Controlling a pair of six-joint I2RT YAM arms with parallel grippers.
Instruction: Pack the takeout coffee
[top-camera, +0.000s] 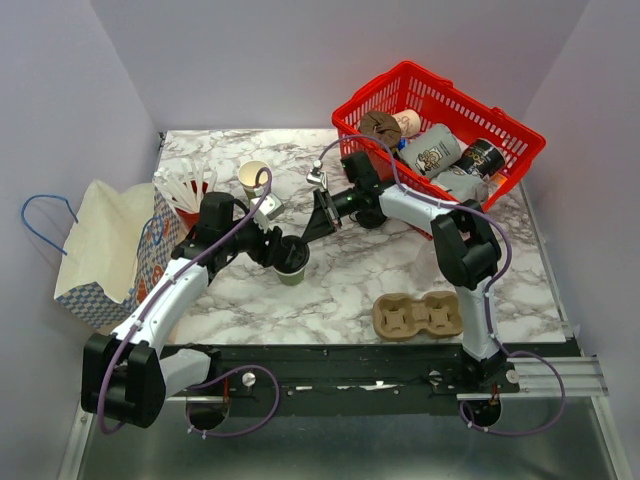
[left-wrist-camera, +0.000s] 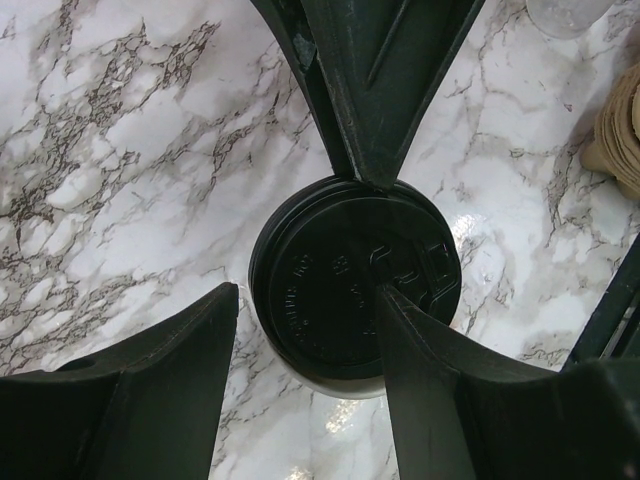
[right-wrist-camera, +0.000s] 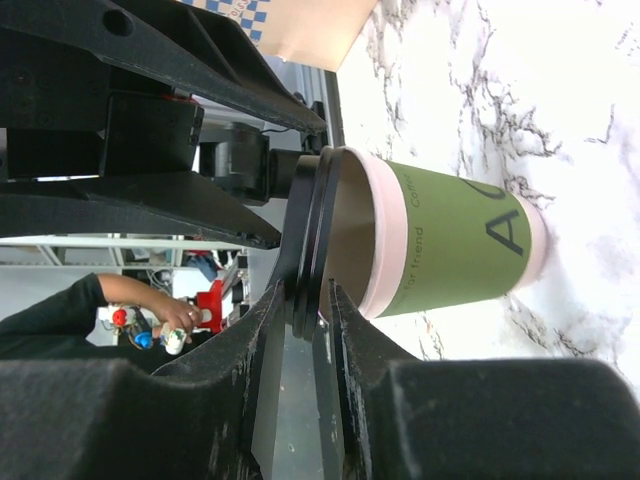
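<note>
Around: red basket (top-camera: 372, 88) of cups and cans far right; paper bag (top-camera: 100, 250) at left edge; lidless paper cup (top-camera: 253, 175) and red container of white straws behind; cardboard carrier (top-camera: 418, 315) near front.
Surface: white marble-pattern table (top-camera: 350, 285), pale lilac walls.
Takeout coffee (top-camera: 291, 272) upright at table centre, both arms crowding it.
Right gripper (right-wrist-camera: 308, 295) pinched onto rim of black lid (right-wrist-camera: 308, 200) (seating on cup unclear).
Left gripper (left-wrist-camera: 305, 300) spread wide astride lid, gripping nothing.
</note>
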